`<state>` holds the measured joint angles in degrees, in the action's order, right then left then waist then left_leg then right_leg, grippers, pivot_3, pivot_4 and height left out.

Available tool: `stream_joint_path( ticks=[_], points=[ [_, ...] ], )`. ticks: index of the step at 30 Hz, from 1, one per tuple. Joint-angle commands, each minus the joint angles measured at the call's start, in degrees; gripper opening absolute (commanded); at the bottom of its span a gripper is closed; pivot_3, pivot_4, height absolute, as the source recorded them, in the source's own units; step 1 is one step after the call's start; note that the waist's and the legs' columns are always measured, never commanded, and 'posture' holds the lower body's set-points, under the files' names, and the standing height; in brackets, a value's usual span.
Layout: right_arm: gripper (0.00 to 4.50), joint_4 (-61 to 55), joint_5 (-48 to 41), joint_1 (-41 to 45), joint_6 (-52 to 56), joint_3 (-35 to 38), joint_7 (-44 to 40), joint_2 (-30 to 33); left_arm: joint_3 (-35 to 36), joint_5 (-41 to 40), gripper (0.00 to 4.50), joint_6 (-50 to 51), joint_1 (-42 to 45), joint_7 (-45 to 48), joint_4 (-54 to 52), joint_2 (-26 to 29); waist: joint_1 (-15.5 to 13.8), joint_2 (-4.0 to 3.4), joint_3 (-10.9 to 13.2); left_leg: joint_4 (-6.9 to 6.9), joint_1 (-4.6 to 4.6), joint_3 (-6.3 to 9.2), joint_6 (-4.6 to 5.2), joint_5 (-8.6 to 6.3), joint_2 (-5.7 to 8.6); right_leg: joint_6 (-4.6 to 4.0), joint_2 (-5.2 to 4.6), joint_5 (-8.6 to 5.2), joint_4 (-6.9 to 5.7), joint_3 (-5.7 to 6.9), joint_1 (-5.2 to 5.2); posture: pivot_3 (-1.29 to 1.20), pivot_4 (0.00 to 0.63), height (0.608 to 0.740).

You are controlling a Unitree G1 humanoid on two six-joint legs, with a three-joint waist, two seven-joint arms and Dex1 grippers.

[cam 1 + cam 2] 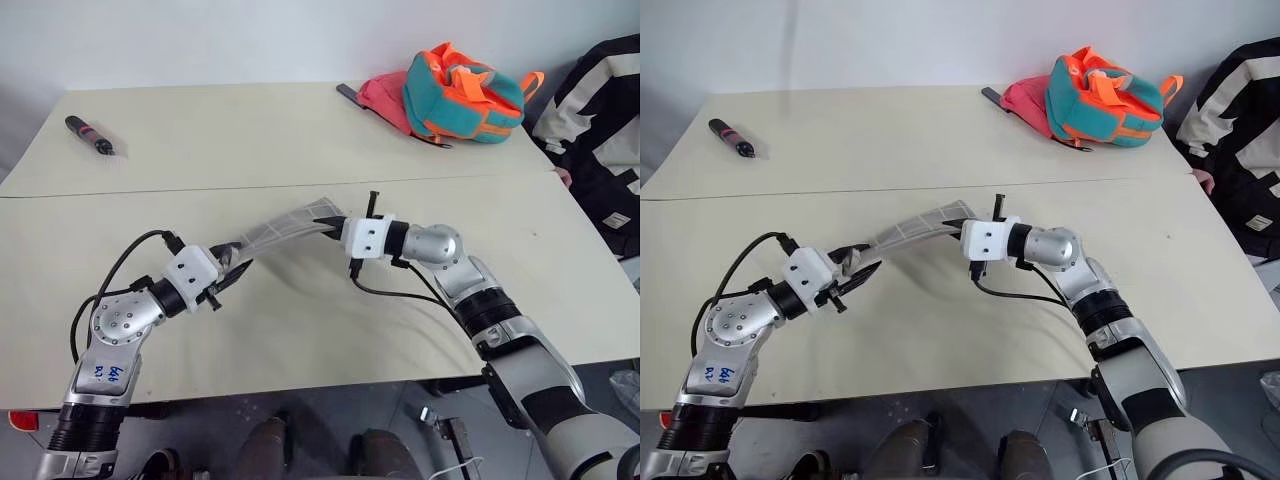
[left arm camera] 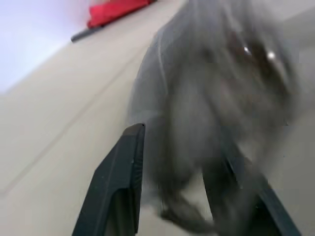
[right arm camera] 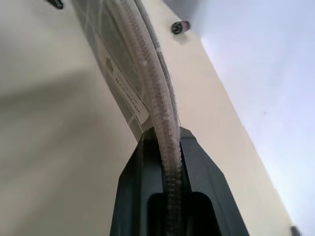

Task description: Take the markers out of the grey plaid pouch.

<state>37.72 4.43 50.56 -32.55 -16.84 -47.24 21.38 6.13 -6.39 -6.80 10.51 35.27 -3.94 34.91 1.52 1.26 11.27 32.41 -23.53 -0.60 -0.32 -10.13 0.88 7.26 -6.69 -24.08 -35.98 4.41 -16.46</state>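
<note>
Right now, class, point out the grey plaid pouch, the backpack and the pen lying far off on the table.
grey plaid pouch point(image 1: 285, 227), left eye view, its middle panel.
backpack point(image 1: 462, 92), left eye view, its teal front.
pen point(image 1: 90, 135), left eye view, mid-barrel.

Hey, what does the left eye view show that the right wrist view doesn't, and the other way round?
The left eye view shows the teal-and-orange backpack, the left tool at one end of the grey plaid pouch, and a black-and-red pen lying far off. The right wrist view shows close up the pouch's zipper edge pinched between the right tool's fingers. Both show the pouch, the table and the right tool.
</note>
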Motion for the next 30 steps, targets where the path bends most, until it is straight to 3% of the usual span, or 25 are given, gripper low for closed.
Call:
stream_joint_path(
  ticks=[1, 5, 15, 22, 28, 30],
  points=[
    [0.00, -2.18, -5.15, 1.19, 2.18, 2.77, -4.77, 0.58, 1.94, -0.55, 1.78, -2.21, -0.20, 0.02, -1.08, 0.73, 0.00, 0.00, 0.00, 0.00, 0.00, 0.00, 0.00, 0.00, -0.01, -0.01, 0.01, 0.00, -0.01, 0.00, 0.00, 0.00, 0.150, 0.740],
    [0.00, -2.46, -8.90, 0.95, 4.60, 3.48, -11.69, 0.91, 2.49, -0.52, 1.78, -4.13, 0.58, -1.32, -0.74, -0.43, -0.01, 0.00, 0.00, 0.01, 0.00, -0.01, 0.00, -0.01, -0.02, -0.01, 0.01, 0.01, 0.00, 0.00, -0.01, 0.00, 0.150, 0.740],
    [0.00, -1.21, -10.15, 0.37, 6.72, 4.64, -15.72, 1.03, 1.08, -5.30, 1.78, -4.03, -2.14, 2.75, -5.18, -1.73, -0.01, 0.00, 0.00, 0.07, -0.01, -0.02, -0.02, -0.04, -0.06, -0.02, 0.03, 0.01, 0.01, 0.01, -0.01, 0.00, 0.150, 0.740],
    [0.00, -0.60, -9.62, 0.22, 6.84, 5.03, -16.37, 0.86, 1.20, -6.26, 0.03, -3.49, -2.99, 4.07, -5.15, -1.53, -0.02, 0.00, 0.00, 0.12, -0.04, -0.02, -0.02, -0.07, -0.06, -0.02, 0.04, 0.01, 0.01, 0.00, -0.01, 0.00, 0.150, 0.740],
    [0.00, 0.91, -9.16, 0.50, 6.07, 5.59, -15.04, 0.60, 1.12, -2.17, 0.03, -5.39, -2.43, 2.26, -4.52, -1.27, -0.02, 0.00, 0.00, 0.16, -0.04, -0.03, -0.01, -0.09, -0.07, -0.02, 0.04, 0.01, 0.01, 0.00, -0.01, 0.00, 0.150, 0.740],
    [0.61, 1.06, -8.29, 0.36, 5.86, 5.34, -14.09, 0.71, 1.10, 1.81, 0.00, -7.02, -1.00, -0.10, -3.28, -0.81, -0.07, 0.00, 0.00, 0.17, -0.04, -0.03, -0.01, -0.09, -0.07, -0.02, 0.05, 0.01, 0.00, 0.00, -0.01, 0.00, 0.150, 0.740]
  ],
)
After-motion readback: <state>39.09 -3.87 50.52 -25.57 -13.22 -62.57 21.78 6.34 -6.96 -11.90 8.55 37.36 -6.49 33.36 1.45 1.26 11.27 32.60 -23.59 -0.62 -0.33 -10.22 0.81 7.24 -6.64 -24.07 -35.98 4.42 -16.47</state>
